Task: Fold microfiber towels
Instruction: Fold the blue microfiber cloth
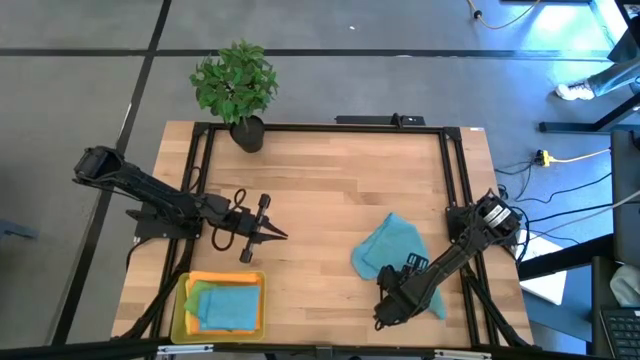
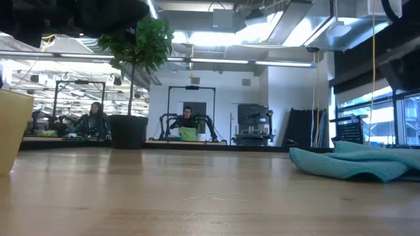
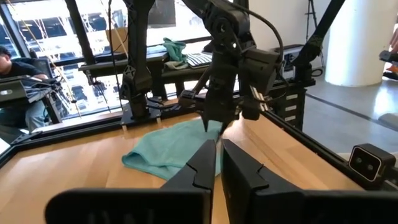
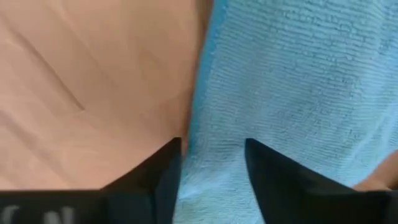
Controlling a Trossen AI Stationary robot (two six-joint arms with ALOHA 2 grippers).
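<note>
A crumpled teal-blue towel [image 1: 385, 245] lies on the wooden table at the near right; it also shows in the low view [image 2: 354, 164] and the left wrist view [image 3: 168, 152]. My right gripper [image 1: 392, 295] [image 4: 211, 149] is open, pointing down over the towel's near edge [image 4: 196, 124], with one finger over bare wood and the other over the cloth [image 4: 298, 81]. My left gripper [image 1: 280, 234] [image 3: 217, 152] is shut and empty at the table's left middle, pointing toward the towel. A folded teal towel [image 1: 225, 308] lies on an orange one [image 1: 225, 280] in the yellow tray. My right gripper's open fingers stand on either side of the towel's edge [image 4: 196, 124], coming from above. I cannot tell whether the fingertips touch the cloth or the table.
The yellow tray [image 1: 180, 310] stands at the near left corner. A potted plant [image 1: 235, 85] stands at the far edge. Black frame rails [image 1: 455, 170] run along the table's sides. Bare wood lies between the two arms [image 1: 330, 190]. People sit in the room beyond [image 2: 188, 118].
</note>
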